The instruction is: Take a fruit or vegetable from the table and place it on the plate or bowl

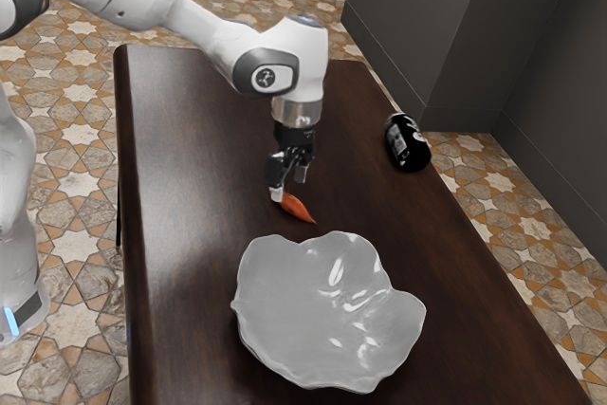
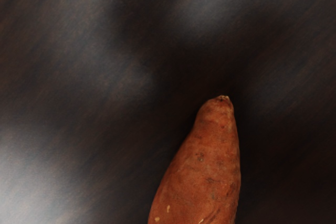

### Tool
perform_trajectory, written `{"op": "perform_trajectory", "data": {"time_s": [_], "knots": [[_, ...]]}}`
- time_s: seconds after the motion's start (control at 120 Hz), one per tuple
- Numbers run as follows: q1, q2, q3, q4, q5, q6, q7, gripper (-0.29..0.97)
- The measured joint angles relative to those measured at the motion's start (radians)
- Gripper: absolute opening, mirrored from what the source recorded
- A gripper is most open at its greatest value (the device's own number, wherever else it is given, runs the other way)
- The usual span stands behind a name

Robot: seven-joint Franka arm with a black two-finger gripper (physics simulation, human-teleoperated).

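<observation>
In the exterior view, our gripper (image 1: pixel 287 187) points down over the dark wooden table (image 1: pixel 180 196). Its fingers stand open, and they are at the thick end of a sweet potato (image 1: pixel 298 207) but do not grip it yet. The pointed end of the sweet potato slants away below the fingertips, toward the wavy grey plate (image 1: pixel 327 315). The plate lies near the fingers, on the side of the potato's tip, and it does not touch the potato. A black can (image 1: pixel 406 142) lies on its side, well apart from the fingers, close to the table edge.

In the wrist view, the sweet potato (image 2: pixel 202 177) reaches out from under our hand. Its orange-brown skin has small spots, and its tip is narrow. Behind it is the dark table top (image 2: pixel 79 77).
</observation>
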Motion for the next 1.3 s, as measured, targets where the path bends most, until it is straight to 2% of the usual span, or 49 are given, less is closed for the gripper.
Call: {"op": "perform_trajectory", "data": {"time_s": [0.8, 0.9, 1.083, 1.3], "knots": [[-0.001, 0.074, 0.000, -0.010, -0.007, 0.097, 0.011, 0.67], [-0.003, 0.080, 0.001, -0.011, -0.018, 0.103, 0.012, 0.63], [-0.005, 0.079, 0.001, -0.012, -0.026, 0.109, 0.013, 0.44], [-0.005, 0.080, 0.001, -0.013, -0.028, 0.111, 0.015, 0.36]]}}
